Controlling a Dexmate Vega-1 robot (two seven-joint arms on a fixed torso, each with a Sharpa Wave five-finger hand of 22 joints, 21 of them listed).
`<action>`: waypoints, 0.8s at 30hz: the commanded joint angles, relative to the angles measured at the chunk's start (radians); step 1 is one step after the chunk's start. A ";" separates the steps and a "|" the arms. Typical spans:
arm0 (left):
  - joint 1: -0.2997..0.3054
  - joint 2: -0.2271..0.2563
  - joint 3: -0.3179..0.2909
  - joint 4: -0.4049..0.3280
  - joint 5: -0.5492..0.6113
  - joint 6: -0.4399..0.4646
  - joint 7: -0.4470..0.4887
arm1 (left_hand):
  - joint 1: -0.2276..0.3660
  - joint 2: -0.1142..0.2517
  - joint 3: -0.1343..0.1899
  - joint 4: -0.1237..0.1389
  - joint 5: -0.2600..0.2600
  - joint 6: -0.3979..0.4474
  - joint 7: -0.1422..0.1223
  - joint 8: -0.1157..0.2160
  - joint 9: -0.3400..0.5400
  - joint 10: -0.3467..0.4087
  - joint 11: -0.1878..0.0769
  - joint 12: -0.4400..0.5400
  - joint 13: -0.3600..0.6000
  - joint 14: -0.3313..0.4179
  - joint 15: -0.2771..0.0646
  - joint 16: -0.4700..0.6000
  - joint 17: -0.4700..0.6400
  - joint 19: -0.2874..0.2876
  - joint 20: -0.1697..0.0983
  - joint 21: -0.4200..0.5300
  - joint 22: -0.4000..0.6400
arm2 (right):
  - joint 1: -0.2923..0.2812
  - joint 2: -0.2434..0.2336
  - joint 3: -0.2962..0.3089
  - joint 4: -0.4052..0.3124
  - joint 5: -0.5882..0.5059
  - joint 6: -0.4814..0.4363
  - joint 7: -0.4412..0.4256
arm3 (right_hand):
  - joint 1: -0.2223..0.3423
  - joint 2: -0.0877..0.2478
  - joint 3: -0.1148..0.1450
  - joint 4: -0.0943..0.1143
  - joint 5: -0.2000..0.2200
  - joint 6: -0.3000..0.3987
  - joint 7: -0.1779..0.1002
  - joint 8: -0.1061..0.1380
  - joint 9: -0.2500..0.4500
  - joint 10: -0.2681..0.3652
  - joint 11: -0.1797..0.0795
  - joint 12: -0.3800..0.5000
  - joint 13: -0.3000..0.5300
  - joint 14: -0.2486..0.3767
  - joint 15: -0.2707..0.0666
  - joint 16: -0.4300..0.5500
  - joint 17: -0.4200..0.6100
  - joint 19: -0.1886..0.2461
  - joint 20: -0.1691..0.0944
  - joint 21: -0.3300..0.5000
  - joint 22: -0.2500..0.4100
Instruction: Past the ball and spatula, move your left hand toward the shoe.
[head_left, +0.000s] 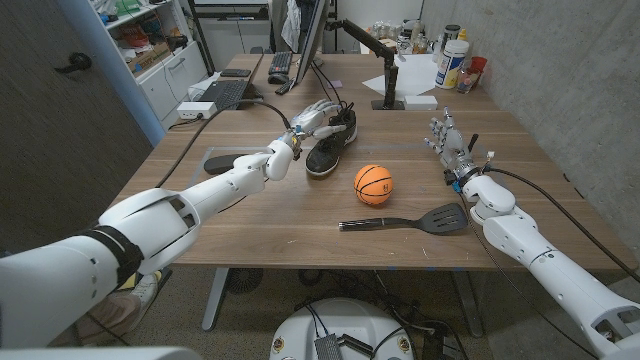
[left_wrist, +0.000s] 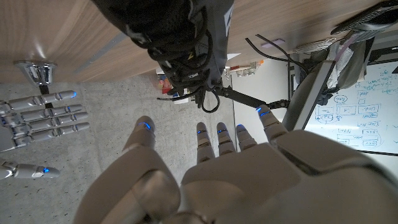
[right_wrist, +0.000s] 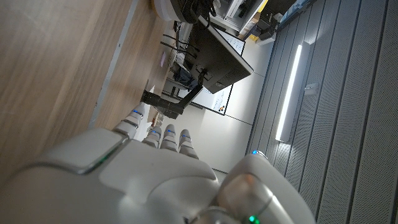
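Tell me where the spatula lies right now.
In the head view the spatula lies on the table's near side, toward the robot's right, just in front of the basketball and beside the right arm.

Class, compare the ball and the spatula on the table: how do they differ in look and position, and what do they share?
The ball is round and orange with black lines; the spatula is long, flat and dark. The ball sits nearer the shoe; the spatula lies closer to the robot's edge of the table, handle pointing to the robot's left. Both rest on the table, and neither hand touches them.
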 joint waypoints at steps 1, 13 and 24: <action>-0.022 -0.034 0.036 0.065 -0.001 -0.024 0.032 | 0.010 -0.001 0.001 0.007 0.001 0.013 0.001 0.001 0.006 0.009 -0.005 -0.001 0.002 0.004 0.000 0.004 0.003 0.010 0.006 0.003 0.002 | 0.003 0.001 0.002 0.011 0.008 -0.001 0.009 | 0.010 -0.001 -0.006 0.005 0.009 -0.002 -0.002 0.003 0.003 -0.001 0.006 0.003 0.004 -0.006 0.000 0.004 0.004 0.004 0.005 0.004 0.003; -0.039 -0.055 0.063 0.125 -0.002 -0.057 0.078 | 0.015 0.000 0.001 0.008 0.001 0.018 -0.001 0.001 0.006 0.016 -0.006 0.001 0.002 0.008 -0.002 0.005 0.003 0.017 0.001 0.005 0.002 | 0.002 -0.006 0.002 0.006 0.005 -0.007 0.008 | 0.010 0.000 -0.007 0.005 0.009 -0.001 -0.002 0.004 0.003 0.000 0.005 0.003 0.004 -0.006 0.001 0.003 0.004 0.003 0.005 0.004 0.003; -0.055 -0.071 0.093 0.159 -0.001 -0.067 0.084 | 0.020 0.000 0.002 0.008 0.001 0.019 -0.001 0.001 0.006 0.018 -0.007 0.001 0.002 0.009 -0.003 0.004 0.003 0.019 0.000 0.004 0.002 | -0.008 -0.010 0.008 -0.006 0.010 -0.011 0.000 | 0.010 0.001 -0.008 0.006 0.009 0.000 -0.002 0.004 0.003 0.001 0.007 0.003 0.004 -0.007 0.002 0.003 0.004 0.003 0.006 0.004 0.003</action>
